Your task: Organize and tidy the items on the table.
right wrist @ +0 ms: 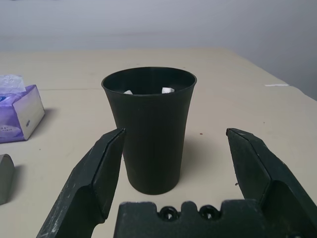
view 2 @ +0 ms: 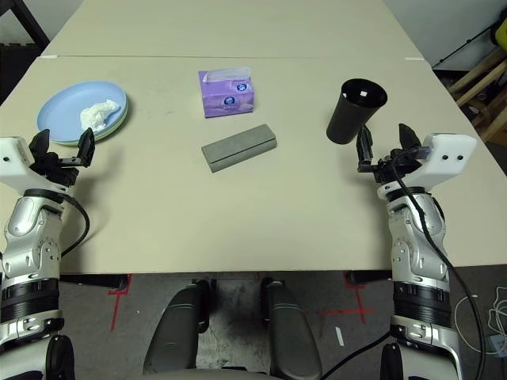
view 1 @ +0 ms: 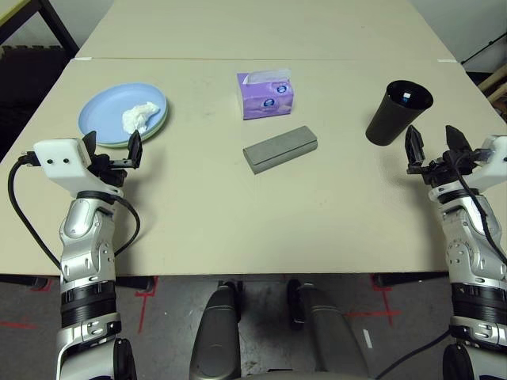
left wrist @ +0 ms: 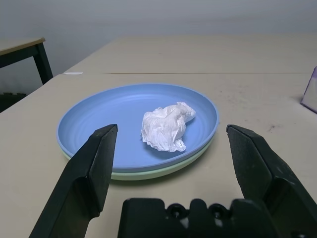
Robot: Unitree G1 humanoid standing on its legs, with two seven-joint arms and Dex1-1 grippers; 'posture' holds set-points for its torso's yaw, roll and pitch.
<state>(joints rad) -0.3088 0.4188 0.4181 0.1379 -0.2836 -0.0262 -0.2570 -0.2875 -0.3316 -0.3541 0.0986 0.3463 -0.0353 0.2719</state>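
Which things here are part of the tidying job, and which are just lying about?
Job items:
- light blue plate stacked on pale green plate
- crumpled white tissue wad on it
- purple tissue box
- grey glasses case
- tall black cup

Lying about:
- second table behind

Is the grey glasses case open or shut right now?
Shut: the grey glasses case lies flat mid-table, lid down, no gap showing.

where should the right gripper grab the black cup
Around the lower wall of the cup, coming in level from the near side, where the open right gripper already faces it. The cup stands upright and narrows toward its base, so it fits between the fingers there.
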